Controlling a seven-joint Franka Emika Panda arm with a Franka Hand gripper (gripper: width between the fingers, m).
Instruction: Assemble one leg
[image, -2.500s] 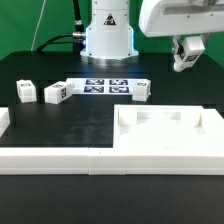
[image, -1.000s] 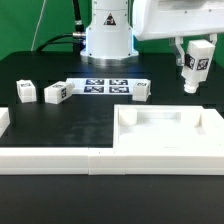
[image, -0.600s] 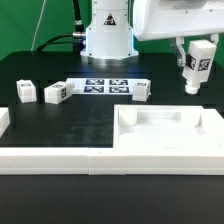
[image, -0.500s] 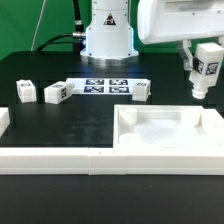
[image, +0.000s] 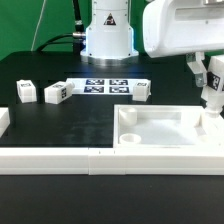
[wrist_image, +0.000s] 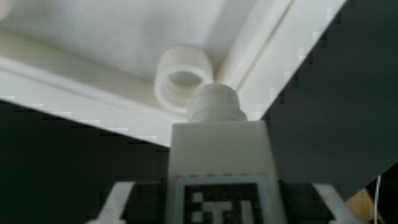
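My gripper (image: 213, 74) is shut on a white leg (image: 212, 88) with a black-and-white tag on its side. It holds the leg upright, peg end down, just above the right end of the large white tray-like piece (image: 165, 110). In the wrist view the leg (wrist_image: 222, 140) sits between the fingers (wrist_image: 121, 200), and its rounded tip points at a round socket (wrist_image: 180, 78) in the tray's corner (wrist_image: 267, 40). Three more legs lie on the black table: two (image: 25, 92) (image: 55, 93) at the exterior view's left and one (image: 140, 90) by the marker board.
The marker board (image: 105, 86) lies in front of the robot base (image: 108, 35). A long white rail (image: 50, 158) runs along the front edge, with a white end piece (image: 3, 122) at the exterior view's left. Another round socket (image: 128, 138) shows in the tray's near-left corner.
My gripper has carried the leg toward the exterior view's right and down, from above the table behind the tray to just over the tray's right end. The other legs have not moved.
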